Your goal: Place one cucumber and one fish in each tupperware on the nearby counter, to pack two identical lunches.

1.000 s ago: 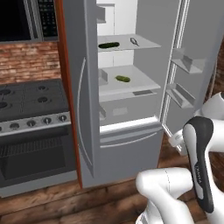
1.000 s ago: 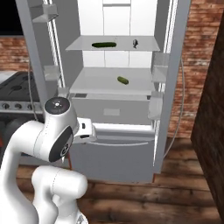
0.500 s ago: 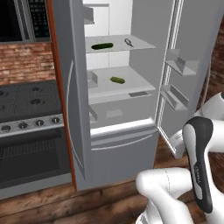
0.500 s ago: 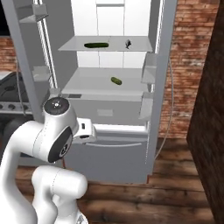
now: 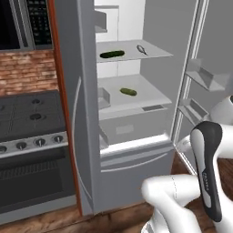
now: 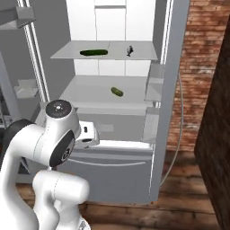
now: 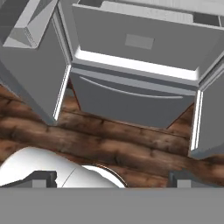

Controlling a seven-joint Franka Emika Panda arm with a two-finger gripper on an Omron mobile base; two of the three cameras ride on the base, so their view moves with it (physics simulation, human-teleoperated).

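Honestly, risky reach: 2 cucumbers (image 5: 112,54) (image 5: 128,92) deep on fridge shelves (image 6: 134,55). Gripper (image 7: 111,177) wide open, holding nothing. Could clip doors.

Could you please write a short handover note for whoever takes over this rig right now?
Gripper: open, holding nothing, pointed down at the wooden floor before the fridge's bottom drawer.
Fridge: both doors open. Upper shelf: long cucumber at left, fish at right. Lower shelf: second cucumber.
Done: nothing picked or packed yet.
Left: reach in, take one cucumber and one fish per tupperware, carry them to the counter.
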